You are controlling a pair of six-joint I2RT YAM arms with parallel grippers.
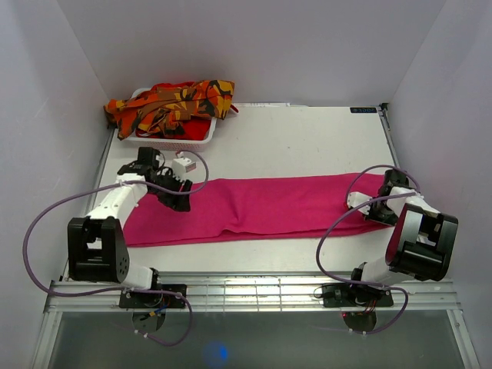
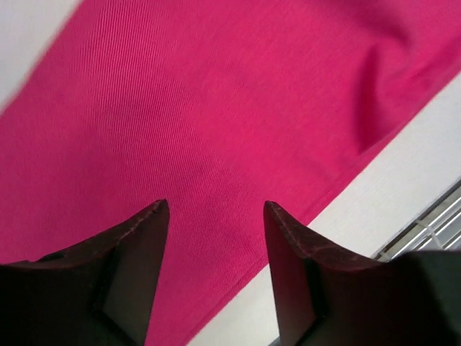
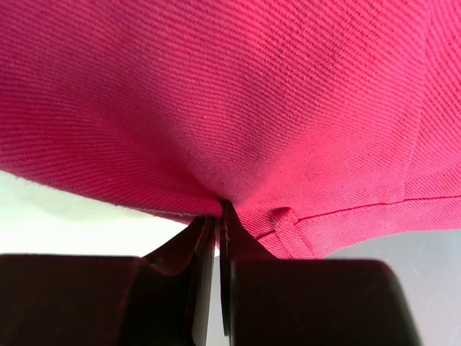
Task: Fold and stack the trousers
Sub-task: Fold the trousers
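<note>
At the far left, the orange patterned trousers (image 1: 173, 104) lay heaped in a white basket (image 1: 165, 141). The left gripper (image 2: 214, 205) hung over the left part of the pink trousers (image 1: 261, 206), its fingers apart and holding nothing. The pink trousers lay stretched long across the table (image 1: 307, 146). At their right end, the right gripper (image 3: 220, 210) was pinched tight on the cloth.

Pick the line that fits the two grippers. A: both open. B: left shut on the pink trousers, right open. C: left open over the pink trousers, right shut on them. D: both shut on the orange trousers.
C: the left gripper has its fingers apart over the pink trousers, while the right gripper pinches a fold of that cloth.
</note>
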